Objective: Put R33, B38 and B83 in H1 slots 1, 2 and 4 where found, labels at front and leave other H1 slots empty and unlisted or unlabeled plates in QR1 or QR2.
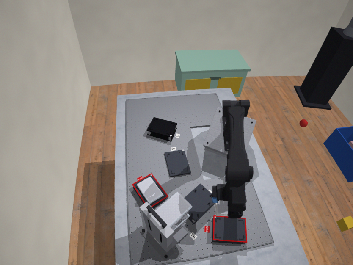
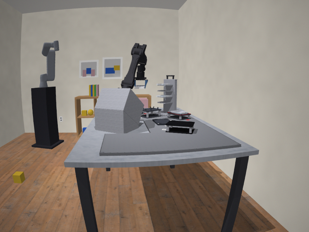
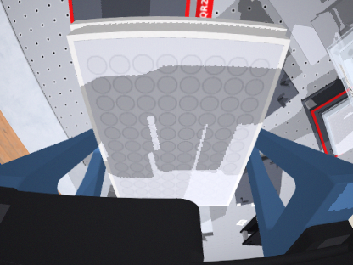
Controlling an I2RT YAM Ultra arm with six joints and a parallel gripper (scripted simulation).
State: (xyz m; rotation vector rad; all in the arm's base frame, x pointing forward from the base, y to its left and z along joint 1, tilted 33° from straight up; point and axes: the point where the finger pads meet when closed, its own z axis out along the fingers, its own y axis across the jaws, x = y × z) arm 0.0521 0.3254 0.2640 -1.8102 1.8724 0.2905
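Observation:
My gripper [image 2: 140, 84] [image 3: 176, 132] is shut on a clear 96-well plate [image 3: 178, 102] [image 2: 139, 87], wells up, held in the air beside nest QR2 [image 1: 230, 229] [image 3: 170, 8]. The plate end at the top of the wrist view shows no label. QR2 is bare. Nest QR1 [image 1: 158, 186] holds a pale plate [image 1: 148, 189] [image 3: 339, 138]. Hotel H1 [image 1: 155, 230] [image 2: 172, 99] shows a clear plate [image 1: 172, 209] at its top; another pale plate [image 2: 163, 96] shows lower. Labels there are unreadable. Landing nest L1 [image 1: 161, 126] [image 2: 180, 123] looks bare.
The regrip nest RG [image 1: 199, 199] [image 2: 151, 109], with upright pins, stands between H1 and the arm. The flat nest N6 [image 1: 177, 163] [image 2: 160, 121] bears no plate. A grey block-shaped housing [image 1: 214, 161] [image 2: 109, 118] stands by the arm's base. H1's tower rises high behind its shelves.

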